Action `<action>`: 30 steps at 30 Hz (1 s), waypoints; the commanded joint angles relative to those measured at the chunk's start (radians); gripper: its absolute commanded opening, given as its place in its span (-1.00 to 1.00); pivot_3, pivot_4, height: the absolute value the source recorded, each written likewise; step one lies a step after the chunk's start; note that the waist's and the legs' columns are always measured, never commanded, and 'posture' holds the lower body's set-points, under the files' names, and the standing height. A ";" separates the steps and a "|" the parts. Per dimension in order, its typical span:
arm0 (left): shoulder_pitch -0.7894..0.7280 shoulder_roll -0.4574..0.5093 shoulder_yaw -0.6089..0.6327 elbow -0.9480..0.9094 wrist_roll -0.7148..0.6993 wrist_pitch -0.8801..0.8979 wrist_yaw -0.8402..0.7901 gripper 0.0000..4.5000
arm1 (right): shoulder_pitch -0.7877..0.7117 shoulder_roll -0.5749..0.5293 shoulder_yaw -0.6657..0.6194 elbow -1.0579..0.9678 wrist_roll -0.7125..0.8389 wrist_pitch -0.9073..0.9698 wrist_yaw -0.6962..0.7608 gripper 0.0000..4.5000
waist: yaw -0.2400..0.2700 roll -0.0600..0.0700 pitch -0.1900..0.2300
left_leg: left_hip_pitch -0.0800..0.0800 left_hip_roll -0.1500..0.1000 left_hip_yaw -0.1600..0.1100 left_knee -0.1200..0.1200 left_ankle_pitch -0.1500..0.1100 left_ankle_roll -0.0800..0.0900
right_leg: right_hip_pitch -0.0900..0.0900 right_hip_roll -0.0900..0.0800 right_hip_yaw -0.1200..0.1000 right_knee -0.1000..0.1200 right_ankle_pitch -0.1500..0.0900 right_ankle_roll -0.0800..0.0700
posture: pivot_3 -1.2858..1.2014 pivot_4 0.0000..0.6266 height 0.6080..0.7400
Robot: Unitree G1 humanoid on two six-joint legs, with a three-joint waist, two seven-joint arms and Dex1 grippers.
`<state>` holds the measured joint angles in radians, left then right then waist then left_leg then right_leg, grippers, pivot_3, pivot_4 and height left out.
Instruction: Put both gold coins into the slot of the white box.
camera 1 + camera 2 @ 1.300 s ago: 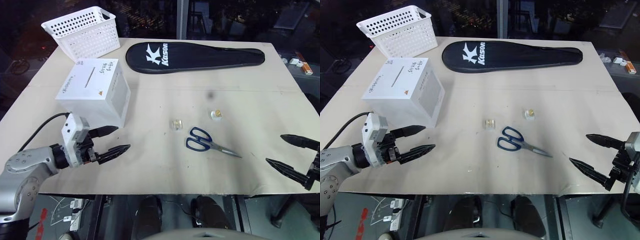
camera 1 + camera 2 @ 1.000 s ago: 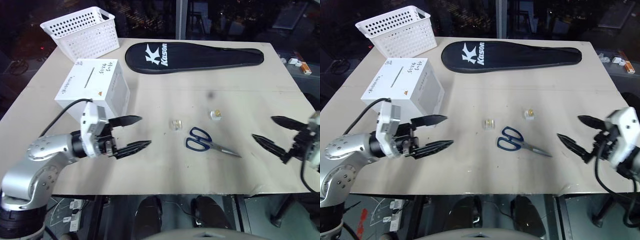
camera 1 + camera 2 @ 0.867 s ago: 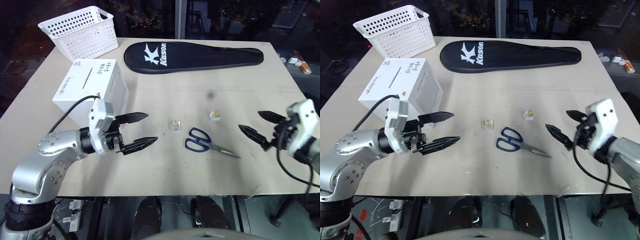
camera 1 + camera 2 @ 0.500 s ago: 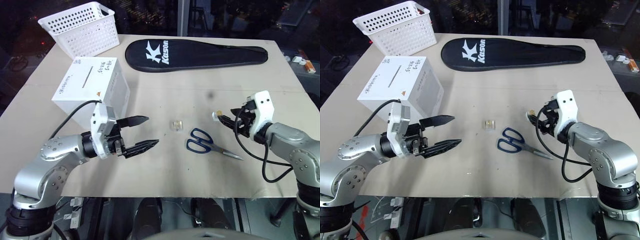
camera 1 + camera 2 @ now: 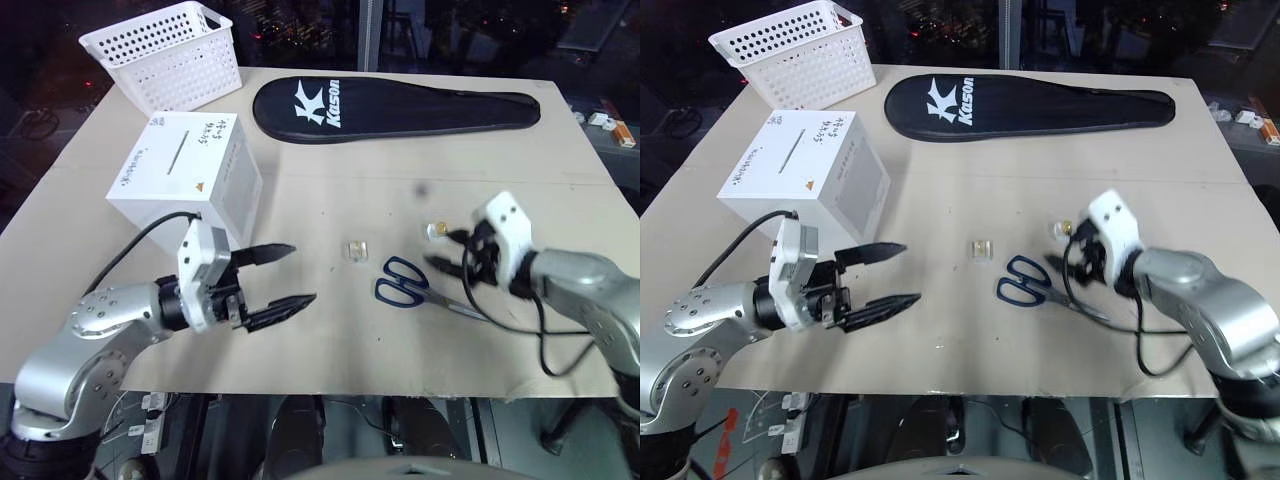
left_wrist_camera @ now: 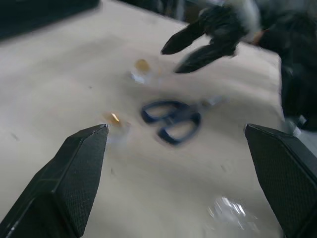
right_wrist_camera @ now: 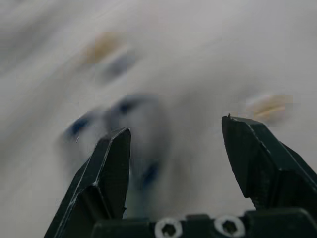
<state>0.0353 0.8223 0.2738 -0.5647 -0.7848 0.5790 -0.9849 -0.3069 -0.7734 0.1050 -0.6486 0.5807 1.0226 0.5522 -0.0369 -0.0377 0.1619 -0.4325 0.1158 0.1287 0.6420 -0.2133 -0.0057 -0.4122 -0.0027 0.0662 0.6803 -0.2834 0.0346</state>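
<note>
A beige table [image 5: 330, 330] stands before dark windows. The right claw [image 5: 455, 252] hovers low over the table with its two black fingers parted and nothing between them, its tips between the blue-handled scissors [image 5: 415, 288] and the nearer small clear plastic case [image 5: 436, 231]. A gold coin [image 5: 437, 229] shows as a small gold spot inside that case; whether a fingertip touches the case cannot be told, since the arm is smeared by motion. In the right wrist view the table, the scissors' blue loops and two yellowish spots are too blurred to separate.

The left claw [image 5: 268, 278] is spread wide and empty, held above bare table towards the robot's left, pointing at the second clear plastic case [image 5: 354, 249], which lies apart from it, beside the scissors' loops. The second gold coin [image 6: 113, 118] glints inside this case in the left wrist view.

The white cardboard box [image 5: 190, 180] stands behind the left claw, its narrow dark slot [image 5: 179, 153] on the top face, uncovered. Behind it sits a white perforated plastic basket [image 5: 168, 55], cut off by the picture's upper edge; beside that lies a long black racket cover [image 5: 395, 104] with white lettering.
</note>
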 commanded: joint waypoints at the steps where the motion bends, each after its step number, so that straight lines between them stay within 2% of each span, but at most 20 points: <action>1: -0.008 0.024 0.016 -0.044 -0.002 -0.021 -0.014 1.00 | 0.003 -0.012 0.052 0.015 -0.059 -0.065 0.027 0.42 | -0.005 0.000 0.000 | 0.000 0.000 0.000 0.000 0.000 0.001 | 0.000 0.000 0.000 0.000 0.000 0.000 | 0.03 -0.52 1.00; 9: -0.003 0.042 0.017 -0.109 -0.030 0.014 0.022 1.00 | 0.103 -0.141 0.110 0.063 -0.171 -0.181 0.138 0.42 | 0.003 0.000 0.000 | 0.000 0.000 -0.001 0.005 0.000 0.001 | 0.001 0.000 0.000 0.003 0.000 0.000 | 0.03 -0.52 1.00; 14: -0.033 0.060 0.009 -0.120 -0.045 0.037 0.028 1.00 | 0.085 -0.107 0.176 0.189 -0.250 -0.245 0.164 0.42 | -0.003 0.000 0.000 | 0.000 0.000 -0.001 0.007 0.000 0.001 | 0.001 0.000 0.000 0.005 0.000 0.000 | 0.03 -0.52 1.00; 19: -0.064 0.080 0.017 -0.092 -0.052 0.049 0.020 1.00 | 0.045 -0.071 0.255 0.274 -0.286 -0.257 0.243 0.42 | -0.010 -0.006 -0.004 | 0.004 0.001 -0.001 0.009 -0.001 0.002 | 0.001 0.002 0.001 0.011 0.000 0.000 | 0.03 -0.52 1.00; 20: -0.069 0.081 0.015 -0.084 -0.047 0.046 0.017 1.00 | 0.033 -0.065 0.263 0.299 -0.303 -0.264 0.250 0.18 | -0.010 -0.007 -0.005 | 0.006 0.001 0.000 0.009 -0.001 0.002 | 0.001 0.002 0.002 0.013 0.000 0.000 | 0.03 -0.52 1.00; 22: -0.069 0.082 0.017 -0.080 -0.046 0.043 0.016 1.00 | 0.025 -0.065 0.265 0.321 -0.323 -0.275 0.263 -0.13 | -0.010 -0.008 -0.005 | 0.010 0.001 -0.001 0.009 -0.001 0.002 | 0.005 0.002 0.003 0.014 0.000 0.000 | 0.03 -0.52 1.00; 25: -0.054 0.083 0.029 -0.082 -0.047 0.038 0.011 1.00 | 0.034 -0.060 0.240 0.319 -0.319 -0.271 0.271 -0.80 | -0.008 -0.010 -0.007 | 0.020 0.001 -0.001 0.009 -0.001 0.002 | 0.012 0.002 0.003 0.013 -0.003 -0.004 | 0.03 -0.52 1.00; 26: -0.044 0.082 0.033 -0.081 -0.044 0.033 0.006 1.00 | 0.040 -0.062 0.231 0.313 -0.316 -0.269 0.275 -0.89 | -0.007 -0.011 -0.008 | 0.020 0.001 -0.001 0.009 -0.001 0.002 | 0.012 0.002 0.003 0.013 -0.003 -0.004 | 0.03 -0.52 1.00; 30: -0.008 0.071 0.035 -0.079 -0.029 0.009 -0.007 1.00 | 0.100 -0.086 0.146 0.233 -0.275 -0.280 0.290 -0.89 | -0.002 -0.012 -0.009 | 0.019 0.000 -0.001 0.009 -0.001 0.002 | 0.012 0.000 0.002 0.013 -0.003 -0.005 | 0.03 -0.52 1.00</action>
<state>0.0194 0.8953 0.2790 -0.6356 -0.8168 0.6184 -0.9815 -0.2525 -0.8356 0.2880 -0.3874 0.2881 0.7289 0.8313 -0.0388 -0.0495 0.1533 -0.4140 0.1160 0.1278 0.6509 -0.2145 -0.0037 -0.4002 -0.0023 0.0687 0.6933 -0.2863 0.0293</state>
